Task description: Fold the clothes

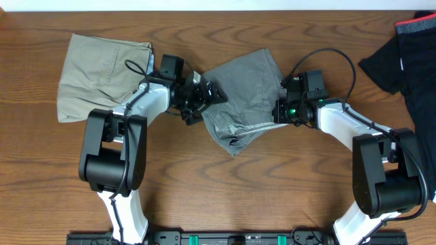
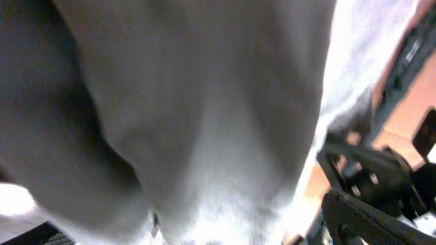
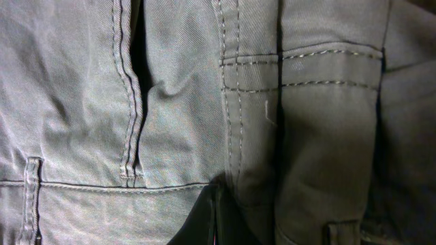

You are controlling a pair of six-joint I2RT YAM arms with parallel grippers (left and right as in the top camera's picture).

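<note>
The table (image 1: 272,204) carries three pieces of clothing. The black garment with red trim (image 1: 409,54) lies at the far right edge, right beside the right arm's elbow. The beige shorts (image 1: 95,68) lie flat in a neat rectangle at the far left. The grey shorts (image 1: 245,88) sit in the middle between the two arms, rumpled, with one side doubled over and a loose heap at the near corner.

From this layout the fold on the grey shorts looks half made at best. The main risk is an uneven pull: only one side seems to be gripped, so dragging it across could slide the whole garment instead of creasing it. The bunched near corner could also get trapped under the fold and leave a lump. A sweep to the left might nudge the beige shorts out of shape, since the left arm's elbow is just beside them.

The left gripper (image 1: 197,101) is at the grey shorts' left edge with its jaws spread as wide as they go, grasping nothing. Its wrist view is filled with blurred grey cloth, so whether any fabric lies between the fingers cannot be told. The right gripper (image 1: 281,110) is clenched at the shorts' right edge. Its camera sits hard against the waistband seams and a belt loop — most likely it pinches a thin fold there.
</note>
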